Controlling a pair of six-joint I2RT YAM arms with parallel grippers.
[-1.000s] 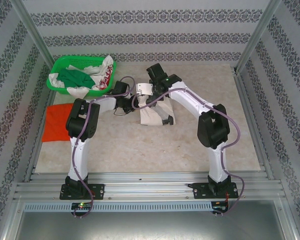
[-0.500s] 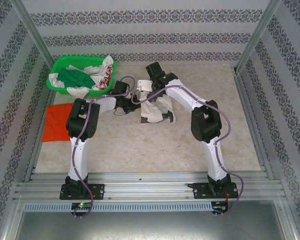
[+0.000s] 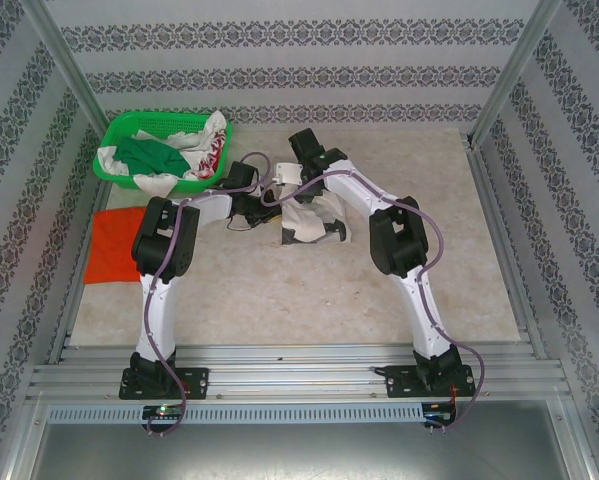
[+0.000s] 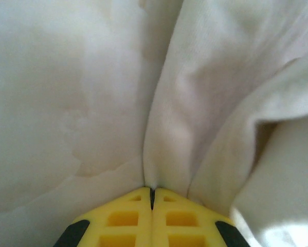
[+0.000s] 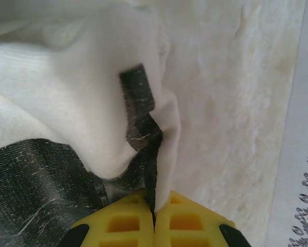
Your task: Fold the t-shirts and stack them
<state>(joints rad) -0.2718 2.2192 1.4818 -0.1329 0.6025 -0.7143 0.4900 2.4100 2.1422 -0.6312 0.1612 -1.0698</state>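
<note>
The left pincer [image 4: 152, 194] and right pincer [image 5: 154, 207] each pinched the cream-white t-shirt [image 3: 302, 231], probably to spread it flat for folding.

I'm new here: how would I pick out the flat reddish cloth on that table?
Start at the pale stone-patterned table and find the green plastic mesh basket in its far left corner. Just nearer than that basket, at the table's left edge, lies the orange-red cloth t-shirt. Unlike the crumpled cream-white cloth t-shirt mid-table, it lies flat and is one vivid colour.
</note>
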